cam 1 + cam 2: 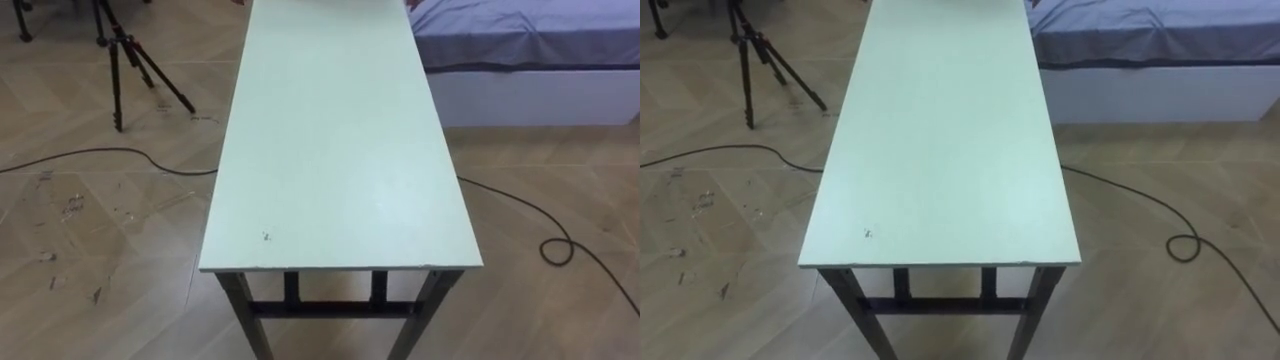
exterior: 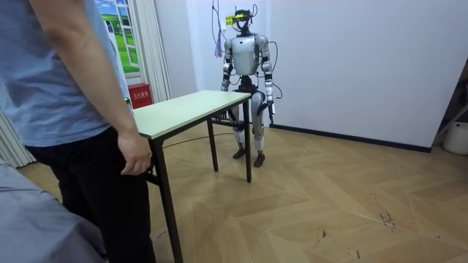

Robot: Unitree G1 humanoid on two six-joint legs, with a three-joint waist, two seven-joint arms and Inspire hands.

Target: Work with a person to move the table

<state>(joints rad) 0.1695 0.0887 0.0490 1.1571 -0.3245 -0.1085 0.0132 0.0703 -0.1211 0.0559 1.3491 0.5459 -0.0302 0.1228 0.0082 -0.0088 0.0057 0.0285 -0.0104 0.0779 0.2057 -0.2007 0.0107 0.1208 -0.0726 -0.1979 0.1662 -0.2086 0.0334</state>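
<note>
Long pale worktop (image 1: 340, 150), robot at one short end, person (image 2: 66, 109) at the other, beside the bed (image 1: 530, 60). Tripod (image 1: 130, 60) and floor cable (image 1: 540, 215) flank its long edges. Left hand (image 2: 273, 109) hangs down, right hand lies behind the worktop; state of either cannot be told.

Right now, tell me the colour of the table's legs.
Black legs, clearest in the left eye view.

Bedroom-like studio: bed (image 1: 520, 40), camera tripod (image 1: 125, 55), parquet floor (image 1: 80, 200)
</note>
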